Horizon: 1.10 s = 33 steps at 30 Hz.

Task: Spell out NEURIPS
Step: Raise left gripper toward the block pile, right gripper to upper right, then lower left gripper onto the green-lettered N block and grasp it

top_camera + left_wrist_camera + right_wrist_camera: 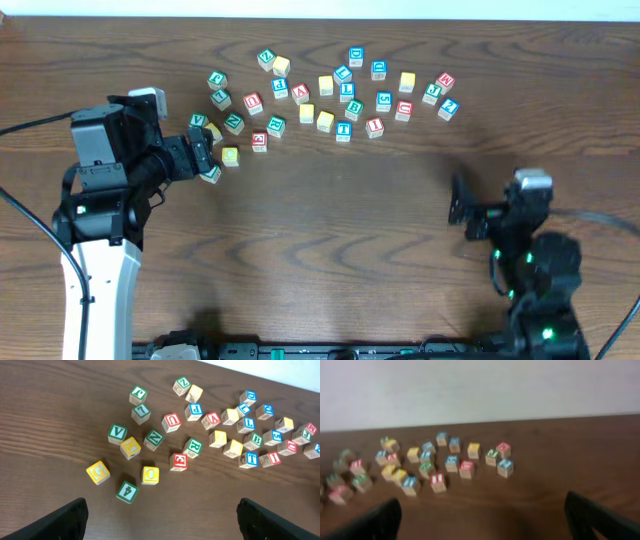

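While my left pincer hangs over the near-left fringe of the scattered cubes, its jaws stand wide and grip nothing; the wrist view shows nothing held between them. I'm taking the green N cube as my mark, and it's lying flat on the desk. Just beside the N on its left is the yellow K cube. Up and to the right of the N, there's the red U cube, and farther along that same slant from the N is the blue P cube. Right of the N is the green R cube, and below-right of the N is the red E cube, nearly touching the R. The I and the S I can't pick out for sure in the crowd farther right of the N. Over on the other side, my right pincer is wide as well and holds nothing. It hovers over open desk, well apart from the N and far off to its right.
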### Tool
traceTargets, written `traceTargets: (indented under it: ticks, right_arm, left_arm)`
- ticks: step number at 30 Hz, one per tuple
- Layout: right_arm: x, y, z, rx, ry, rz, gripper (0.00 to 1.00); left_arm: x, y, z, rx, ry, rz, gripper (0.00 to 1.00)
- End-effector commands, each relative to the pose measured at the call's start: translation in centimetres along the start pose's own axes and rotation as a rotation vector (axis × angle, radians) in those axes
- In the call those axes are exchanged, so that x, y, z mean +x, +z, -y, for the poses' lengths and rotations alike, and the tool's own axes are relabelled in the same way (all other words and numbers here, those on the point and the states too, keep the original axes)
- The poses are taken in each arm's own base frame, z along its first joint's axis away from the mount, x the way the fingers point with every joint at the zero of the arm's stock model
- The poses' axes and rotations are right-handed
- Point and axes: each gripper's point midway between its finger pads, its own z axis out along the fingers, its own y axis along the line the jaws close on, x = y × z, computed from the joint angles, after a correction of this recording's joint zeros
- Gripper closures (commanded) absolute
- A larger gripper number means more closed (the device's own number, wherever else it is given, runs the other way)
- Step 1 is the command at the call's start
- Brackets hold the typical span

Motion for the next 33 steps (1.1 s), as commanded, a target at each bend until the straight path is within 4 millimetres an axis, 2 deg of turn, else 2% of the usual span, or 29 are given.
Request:
traceTargets:
  ticks: [1, 8, 11, 14, 25, 29, 33]
  right_arm:
    - [-2.8, 1.9, -0.2, 0.003, -0.06, -0.065, 0.01]
    - [-5.1, 6.1, -1.3, -0.042, -0.059, -0.242, 0.01]
    - [-5.6, 7.8, -2.4, -0.097, -0.044, -0.326, 0.01]
    - [-5.4, 8.8, -2.6, -0.104, -0.033, -0.428, 0.01]
    - [-7.1, 10.6, -2.7, -0.107, -0.073, -0.648, 0.01]
    - [-7.0, 11.8, -2.6, -0.108, -0.078, -0.671, 0.01]
    - [-7.8, 12.6, -2.6, -0.107, -0.084, -0.626, 0.01]
  left_arm:
    - [-2.1, -1.6, 0.9, 0.019, -0.024, 0.041, 0.06]
    - [-4.0, -2.2, 0.9, -0.061, -0.038, 0.009, 0.07]
    - [-4.8, -1.7, 0.9, -0.154, -0.024, -0.026, 0.07]
    - [-5.2, -0.9, 1.2, -0.202, -0.048, -0.075, 0.07]
    - [-6.8, 3.4, 2.2, -0.239, -0.087, -0.267, 0.06]
    - [-6.2, 5.8, 2.5, -0.25, -0.132, -0.314, 0.05]
    - [-5.4, 8.6, 3.2, -0.2, -0.193, -0.355, 0.06]
